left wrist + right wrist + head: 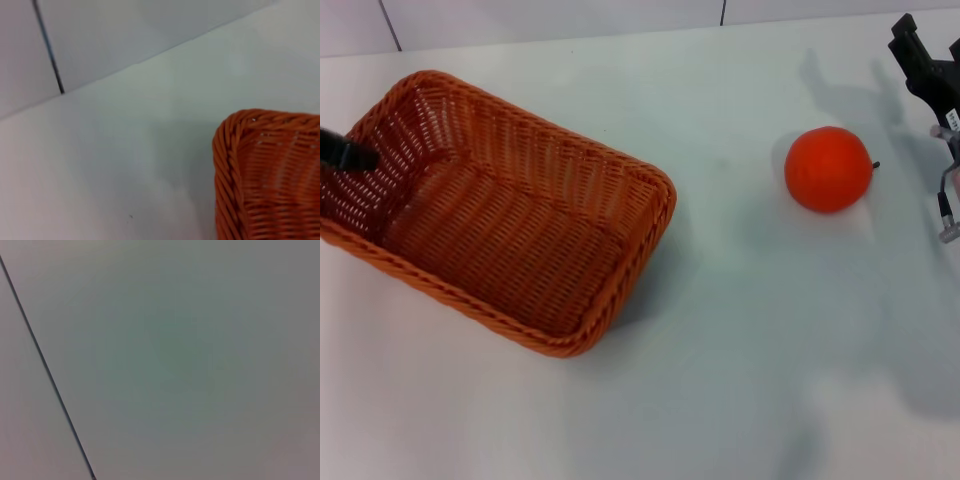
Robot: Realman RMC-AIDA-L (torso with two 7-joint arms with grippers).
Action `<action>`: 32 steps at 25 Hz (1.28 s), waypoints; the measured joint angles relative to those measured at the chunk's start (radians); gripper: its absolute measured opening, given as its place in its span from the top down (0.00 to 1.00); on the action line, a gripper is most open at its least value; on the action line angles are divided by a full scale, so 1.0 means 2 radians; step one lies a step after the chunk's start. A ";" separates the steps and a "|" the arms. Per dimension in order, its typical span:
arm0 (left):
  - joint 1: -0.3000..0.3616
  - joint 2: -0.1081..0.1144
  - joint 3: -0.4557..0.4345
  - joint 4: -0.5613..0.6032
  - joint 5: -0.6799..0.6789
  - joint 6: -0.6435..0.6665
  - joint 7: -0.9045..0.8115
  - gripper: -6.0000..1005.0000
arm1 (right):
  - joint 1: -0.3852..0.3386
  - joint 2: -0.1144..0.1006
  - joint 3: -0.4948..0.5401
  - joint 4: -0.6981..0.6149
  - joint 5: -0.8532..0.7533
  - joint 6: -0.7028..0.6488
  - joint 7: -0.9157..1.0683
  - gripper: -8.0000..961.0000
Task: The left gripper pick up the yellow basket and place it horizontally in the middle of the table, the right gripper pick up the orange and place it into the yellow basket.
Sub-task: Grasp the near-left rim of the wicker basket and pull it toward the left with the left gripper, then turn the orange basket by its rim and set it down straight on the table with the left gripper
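Observation:
The basket (510, 215) is an orange-brown wicker basket. It lies diagonally on the left of the white table (740, 330) and holds nothing. My left gripper (350, 152) shows only as a black tip at the left edge, over the basket's left end wall. One basket corner shows in the left wrist view (250, 170). The orange (828, 168) sits on the table at the right, well apart from the basket. My right gripper (920, 52) hangs at the far right edge, behind and to the right of the orange, not touching it.
A wall with dark seams (388, 25) runs behind the table's far edge. Cables and a connector (947, 200) hang below the right wrist. The right wrist view shows only a plain surface with a dark seam (45, 370).

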 joint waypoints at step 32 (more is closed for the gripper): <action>0.135 -0.032 -0.132 0.039 -0.195 0.118 -0.098 0.83 | 0.012 -0.001 0.002 -0.004 0.001 0.030 0.001 0.08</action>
